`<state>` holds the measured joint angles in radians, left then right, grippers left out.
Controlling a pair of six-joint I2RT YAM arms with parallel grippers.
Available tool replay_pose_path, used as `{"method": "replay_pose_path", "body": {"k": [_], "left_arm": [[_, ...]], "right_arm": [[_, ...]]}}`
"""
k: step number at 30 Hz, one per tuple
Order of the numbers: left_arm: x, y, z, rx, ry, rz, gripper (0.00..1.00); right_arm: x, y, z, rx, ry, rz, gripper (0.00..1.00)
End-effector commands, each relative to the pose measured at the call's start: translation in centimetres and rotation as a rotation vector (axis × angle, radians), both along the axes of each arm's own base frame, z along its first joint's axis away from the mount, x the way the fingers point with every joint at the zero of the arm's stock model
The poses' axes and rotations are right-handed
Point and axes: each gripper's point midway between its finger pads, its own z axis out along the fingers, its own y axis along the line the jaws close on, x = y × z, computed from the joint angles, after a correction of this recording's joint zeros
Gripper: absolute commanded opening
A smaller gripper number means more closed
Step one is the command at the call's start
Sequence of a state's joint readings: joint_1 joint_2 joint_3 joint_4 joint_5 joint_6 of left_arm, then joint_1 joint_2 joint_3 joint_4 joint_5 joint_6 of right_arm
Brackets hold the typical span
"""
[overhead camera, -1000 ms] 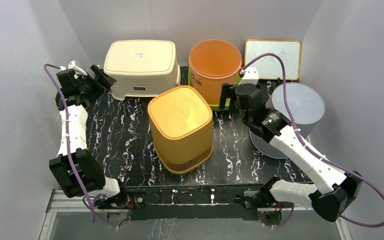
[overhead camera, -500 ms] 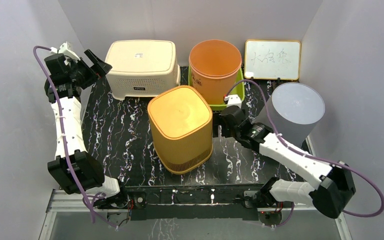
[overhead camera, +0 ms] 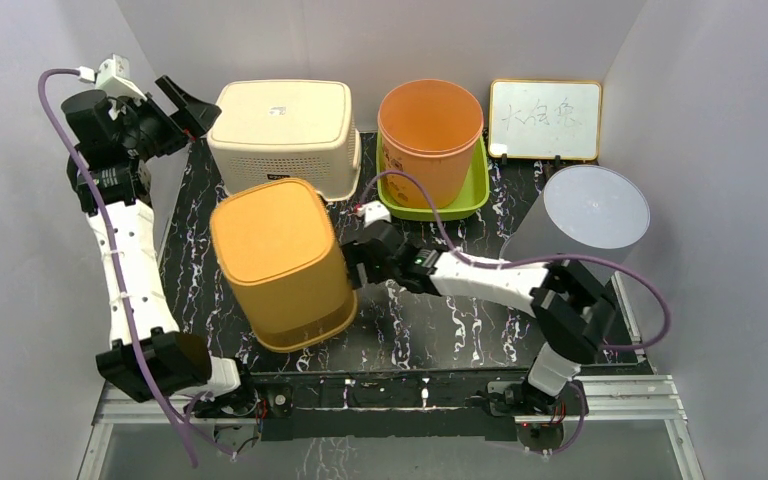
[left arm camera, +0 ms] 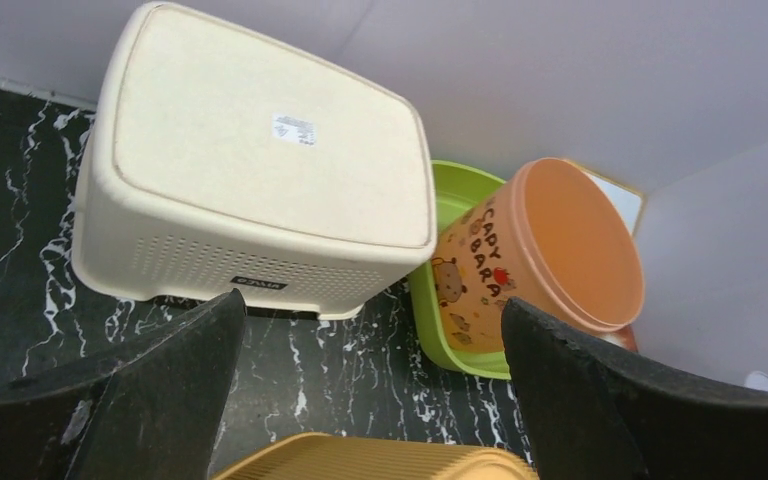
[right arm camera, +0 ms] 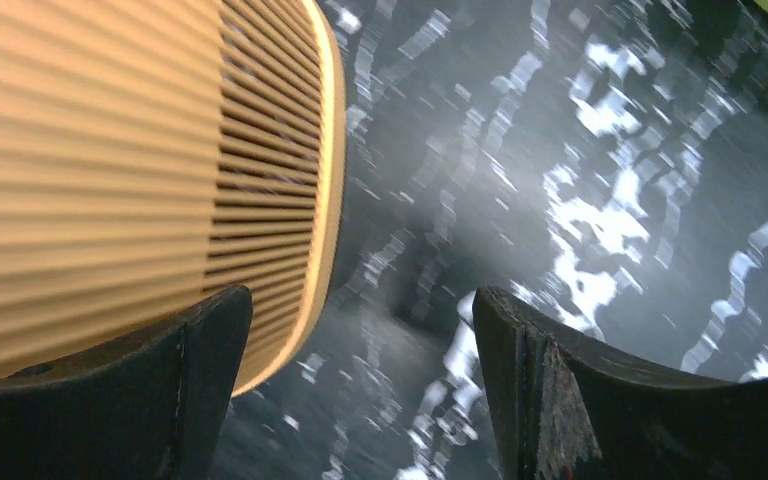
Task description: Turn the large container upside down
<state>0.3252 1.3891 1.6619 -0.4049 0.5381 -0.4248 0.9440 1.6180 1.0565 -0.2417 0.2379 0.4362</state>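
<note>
The yellow container (overhead camera: 280, 262) already looks base-up on the counter (overhead camera: 440, 325), so little remains; the right gripper (overhead camera: 353, 262) is pushing it left and the left gripper (overhead camera: 188, 100) well behind it stands apart, both empty.

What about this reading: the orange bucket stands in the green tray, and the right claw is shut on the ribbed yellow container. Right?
No. The right claw is open, not shut: the right wrist view shows its jaws wide apart beside the ribbed yellow container. The orange bucket does stand in the green tray.
</note>
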Motion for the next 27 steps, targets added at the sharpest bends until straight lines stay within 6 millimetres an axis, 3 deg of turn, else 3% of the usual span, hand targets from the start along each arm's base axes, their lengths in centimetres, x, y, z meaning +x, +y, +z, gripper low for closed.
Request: {"method": "replay_pose_path", "body": {"k": [1, 5, 9, 18, 23, 27], "left_arm": [[-3.6, -2.9, 6.2, -0.021, -0.149, -0.086, 0.99], [-4.8, -3.6, 7.4, -0.019, -0.18, -0.103, 0.98], [-5.3, -3.4, 7.0, 0.003, -0.168, -0.092, 0.98], [-5.7, -3.6, 5.7, 0.003, -0.151, -0.094, 0.98], [-5.8, -3.6, 5.5, 0.009, -0.151, -0.097, 0.98], [-5.9, -3.7, 5.4, 0.016, -0.145, -0.102, 0.98]], "right_arm": [[1.9, 9.1, 6.9, 0.251, -0.131, 0.093, 0.8], [1.9, 14.2, 6.5, 0.287, -0.122, 0.161, 0.8], [1.4, 17.8, 6.6, 0.336, -0.105, 0.205, 0.8], [-3.2, 25.0, 6.0, 0.398, -0.07, 0.381, 0.8], [-3.5, 25.9, 6.4, 0.412, -0.091, 0.403, 0.8], [-1.8, 23.9, 6.9, 0.339, -0.165, 0.338, 0.82]]}}
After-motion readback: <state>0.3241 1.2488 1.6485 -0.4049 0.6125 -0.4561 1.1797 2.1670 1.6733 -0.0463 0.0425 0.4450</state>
